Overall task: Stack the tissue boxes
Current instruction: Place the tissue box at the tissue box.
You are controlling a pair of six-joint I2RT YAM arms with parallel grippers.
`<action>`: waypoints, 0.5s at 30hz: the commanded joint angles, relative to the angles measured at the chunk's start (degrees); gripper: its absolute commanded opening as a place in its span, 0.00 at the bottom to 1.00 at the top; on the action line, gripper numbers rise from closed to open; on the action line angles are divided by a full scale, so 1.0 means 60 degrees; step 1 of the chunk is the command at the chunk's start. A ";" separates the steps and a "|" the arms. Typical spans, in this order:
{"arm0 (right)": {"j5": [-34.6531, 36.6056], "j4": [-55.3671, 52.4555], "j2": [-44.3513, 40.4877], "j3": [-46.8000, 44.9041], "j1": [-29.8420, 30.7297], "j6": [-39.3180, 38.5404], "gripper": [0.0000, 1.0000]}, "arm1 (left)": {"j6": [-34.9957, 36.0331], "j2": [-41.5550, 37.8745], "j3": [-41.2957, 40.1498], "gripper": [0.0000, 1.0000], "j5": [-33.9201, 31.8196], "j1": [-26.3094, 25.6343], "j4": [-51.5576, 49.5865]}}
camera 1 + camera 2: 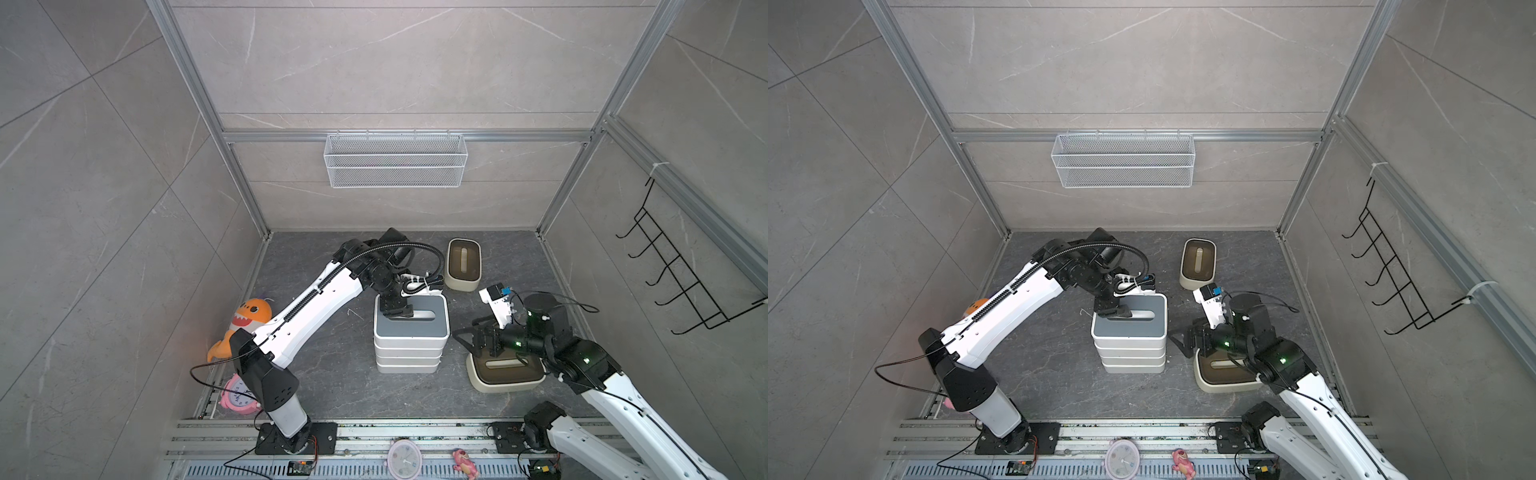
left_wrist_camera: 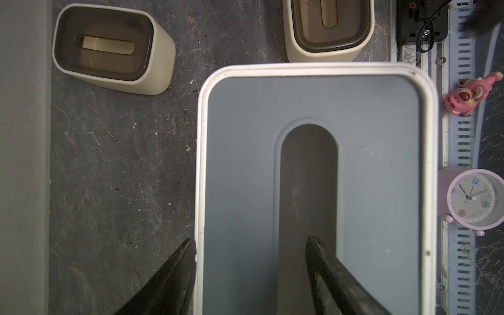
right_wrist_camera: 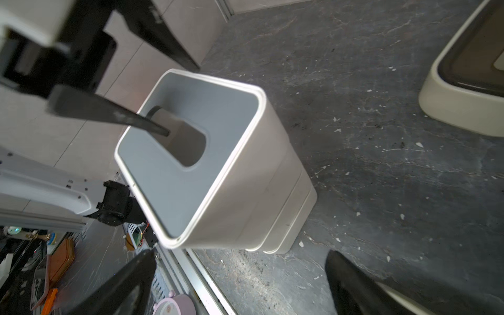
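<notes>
Placing step: left gripper [image 2: 249, 241], jaws slack astride the top box [image 1: 432, 329] of the stack [image 1: 407, 358]; right gripper [image 3: 240, 252], jaws wide, should next take the cream box [image 1: 498, 384].

Both top views sit high above the front rail [image 1: 374, 432], tilted down toward the rear wall [image 1: 395, 62]. Whole cell in frame: stack of boxes [image 1: 411, 345] lower centre, mesh basket [image 1: 395, 160] upper centre. Left wrist cam: straight down, very close on the stack's grey lid [image 2: 245, 163]. Right wrist cam: farther back, oblique, same lid plus the stack's side. All four share that stack.
</notes>
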 commanded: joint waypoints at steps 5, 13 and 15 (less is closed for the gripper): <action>0.1765 0.0272 0.0737 0.0782 0.0027 0.0543 0.99 | -0.0026 -0.0945 -0.0497 0.67 0.0218 -0.0052 0.0779; 0.2410 -0.0152 0.0653 0.0471 0.0016 0.0763 0.99 | -0.0866 -0.2405 -0.1857 0.69 -0.0120 -0.0038 0.2064; 0.2194 -0.0181 0.0827 0.0504 0.0012 0.0704 0.99 | -0.1781 -0.3280 -0.2764 0.71 -0.0753 -0.0036 0.3243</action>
